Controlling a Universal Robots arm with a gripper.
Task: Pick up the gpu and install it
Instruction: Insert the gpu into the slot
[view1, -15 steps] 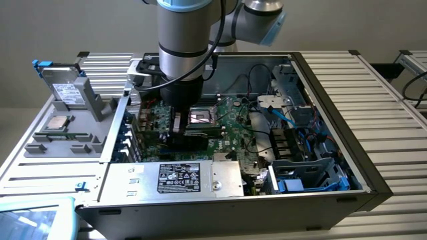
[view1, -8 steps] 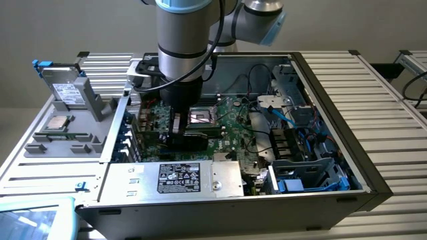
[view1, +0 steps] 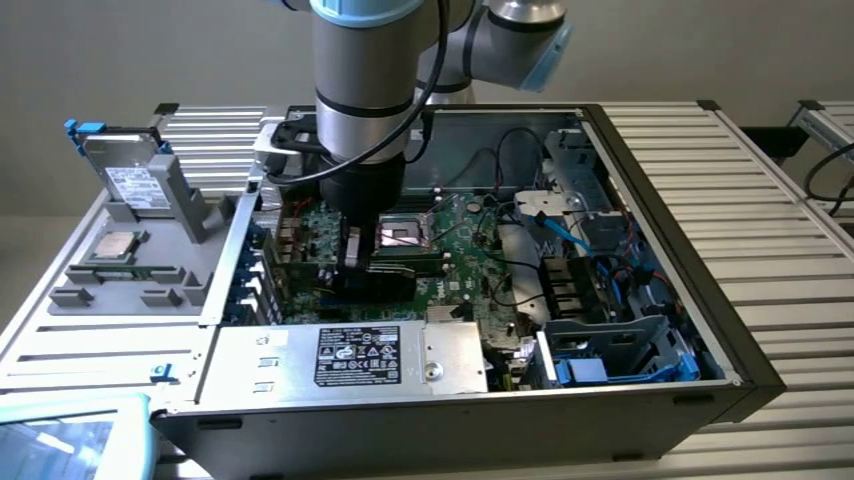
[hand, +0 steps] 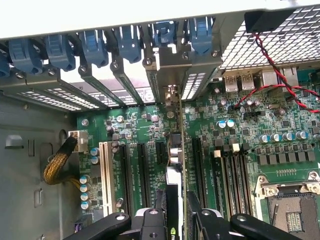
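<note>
My gripper (view1: 355, 252) reaches down into the open computer case (view1: 667, 150), over the green motherboard (view1: 461, 250). It is shut on the gpu (view1: 363, 280), which hangs dark below the fingers. In the wrist view the gpu (hand: 175, 150) shows edge-on, standing upright between the black fingers (hand: 150, 222) of the gripper (hand: 175, 217). The card runs along a long black expansion slot on the motherboard (hand: 150, 127). Its silver bracket end (hand: 172, 95) sits by the rear slot openings. Whether the card's edge is seated in the slot I cannot tell.
Blue slot clips (hand: 127, 45) line the rear wall. A CPU socket (hand: 295, 212), a red-and-black cable (hand: 280, 90) and a yellow braided cable (hand: 57, 165) lie nearby. The power supply (view1: 358, 357) is in front, and a silver drive (view1: 134, 182) stands outside the case.
</note>
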